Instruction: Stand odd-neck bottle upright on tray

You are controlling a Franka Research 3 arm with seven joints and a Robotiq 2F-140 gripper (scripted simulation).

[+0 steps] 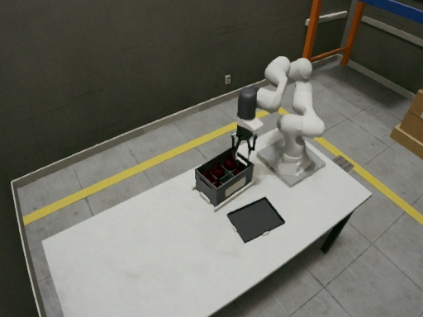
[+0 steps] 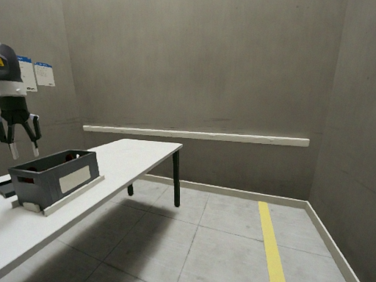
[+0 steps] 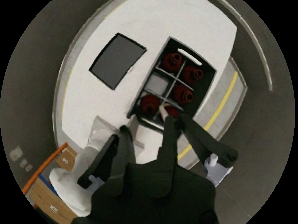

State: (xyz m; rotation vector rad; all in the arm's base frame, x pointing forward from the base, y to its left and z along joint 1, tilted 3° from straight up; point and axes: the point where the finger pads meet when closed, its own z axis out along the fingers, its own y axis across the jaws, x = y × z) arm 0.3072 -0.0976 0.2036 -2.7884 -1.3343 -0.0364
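Observation:
The grey crate (image 1: 205, 191) (image 2: 37, 192) (image 3: 205, 86) stands level on the table. Five dark red bottles stand in its six compartments: one (image 3: 172, 61), a second (image 3: 193, 75), a third (image 3: 183, 93), a fourth (image 3: 149, 104), and a fifth (image 3: 173, 111) partly hidden by a finger. The middle compartment on the tray side is empty. Neck differences are too small to tell. The black tray (image 1: 256, 220) (image 2: 6, 188) (image 3: 118, 61) lies flat and empty beside the crate. My gripper (image 1: 243, 157) (image 2: 25, 154) is partly open, empty, pointing down above the crate's robot-side end.
Pale strips (image 1: 235, 196) (image 2: 75, 194) run along the crate's base. Small pale stops (image 1: 265, 233) sit at the tray's edge. The crate's walls and dividers surround the bottles. The robot's base (image 1: 291, 165) stands on the table (image 1: 144, 248) near the crate.

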